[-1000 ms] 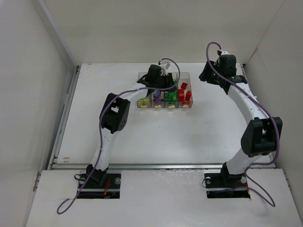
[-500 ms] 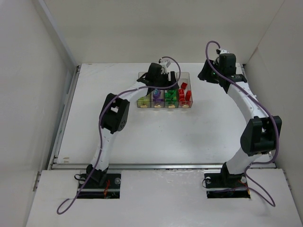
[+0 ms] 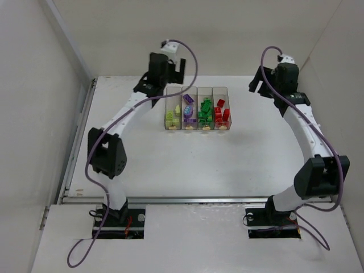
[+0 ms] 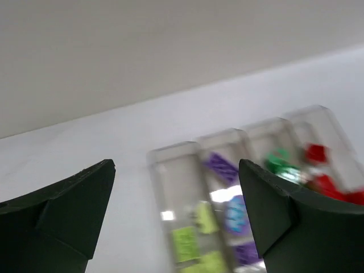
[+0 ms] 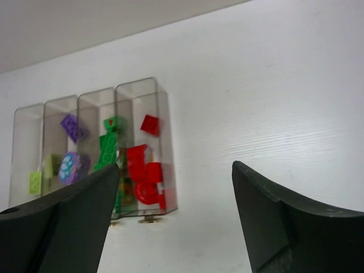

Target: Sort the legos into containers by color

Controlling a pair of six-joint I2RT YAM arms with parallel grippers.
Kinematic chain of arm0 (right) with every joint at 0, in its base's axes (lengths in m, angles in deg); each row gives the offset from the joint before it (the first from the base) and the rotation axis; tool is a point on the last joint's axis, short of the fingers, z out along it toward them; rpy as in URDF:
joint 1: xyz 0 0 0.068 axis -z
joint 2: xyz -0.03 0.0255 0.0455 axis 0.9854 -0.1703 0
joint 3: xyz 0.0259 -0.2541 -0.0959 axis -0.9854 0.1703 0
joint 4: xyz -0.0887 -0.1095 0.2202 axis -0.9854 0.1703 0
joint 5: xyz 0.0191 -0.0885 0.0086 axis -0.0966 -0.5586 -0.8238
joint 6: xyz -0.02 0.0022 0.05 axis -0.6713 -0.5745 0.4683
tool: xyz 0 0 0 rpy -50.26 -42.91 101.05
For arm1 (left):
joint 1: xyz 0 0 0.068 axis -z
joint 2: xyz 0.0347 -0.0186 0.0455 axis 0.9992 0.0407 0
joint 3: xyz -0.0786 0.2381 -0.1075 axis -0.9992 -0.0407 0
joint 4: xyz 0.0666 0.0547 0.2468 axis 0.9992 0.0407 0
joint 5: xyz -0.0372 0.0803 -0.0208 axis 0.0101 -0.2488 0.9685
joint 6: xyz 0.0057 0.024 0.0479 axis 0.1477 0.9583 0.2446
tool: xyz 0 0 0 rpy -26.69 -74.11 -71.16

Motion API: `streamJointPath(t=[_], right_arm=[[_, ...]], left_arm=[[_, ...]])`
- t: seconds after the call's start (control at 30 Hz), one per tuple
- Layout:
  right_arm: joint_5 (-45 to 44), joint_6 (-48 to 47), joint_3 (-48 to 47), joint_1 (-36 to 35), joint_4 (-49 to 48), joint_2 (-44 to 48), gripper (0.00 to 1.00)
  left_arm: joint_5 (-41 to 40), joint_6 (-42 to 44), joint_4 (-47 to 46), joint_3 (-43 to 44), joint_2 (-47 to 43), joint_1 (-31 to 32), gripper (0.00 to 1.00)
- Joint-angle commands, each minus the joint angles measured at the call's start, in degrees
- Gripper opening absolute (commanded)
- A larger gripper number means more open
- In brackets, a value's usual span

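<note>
Four joined clear containers (image 3: 197, 91) stand at the table's back middle. They hold legos sorted left to right: yellow-green (image 3: 172, 117), purple (image 3: 189, 108), green (image 3: 205, 111) and red (image 3: 222, 112). My left gripper (image 3: 164, 74) hangs raised off the containers' back-left corner. It is open with nothing between the fingers, and in its blurred wrist view (image 4: 176, 170) the containers (image 4: 170, 156) lie below. My right gripper (image 3: 263, 84) is raised to the right of the containers. It too is open (image 5: 175, 168) and empty, and the red legos (image 5: 145, 170) show to its left.
White enclosure walls close in the table at the back and on both sides. A metal rail (image 3: 79, 136) runs along the table's left edge and another (image 3: 199, 199) along the front. Small tan spots (image 3: 205, 128) mark the containers' near ends.
My left arm has swung up and to the left, away from above the purple and yellow-green bins, and its jaws have spread. My right gripper has shifted slightly right and opened wider.
</note>
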Motion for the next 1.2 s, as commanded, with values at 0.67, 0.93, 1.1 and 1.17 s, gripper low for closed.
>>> streamJointPath(t=[0.67, 0.93, 1.1, 1.17], right_arm=[[-19.9, 8.0, 17.1, 3.7, 3.1, 35.1, 1.00], [-20.4, 8.0, 20.3, 3.7, 2.5, 41.0, 1.00], [-20.4, 8.0, 21.4, 3.7, 1.4, 42.9, 1.00], [-20.4, 8.0, 21.4, 3.7, 1.4, 43.4, 1.00]], left_arm=[[-18.3, 1.2, -10.9, -60.6, -53.3, -21.8, 0.93], [-14.3, -2.3, -11.5, -66.0, -58.5, -21.8, 0.91], [-14.3, -3.7, -11.0, -66.6, -59.0, -21.8, 0.91], [-13.2, -4.2, -11.0, -66.6, -59.5, -21.8, 0.91]])
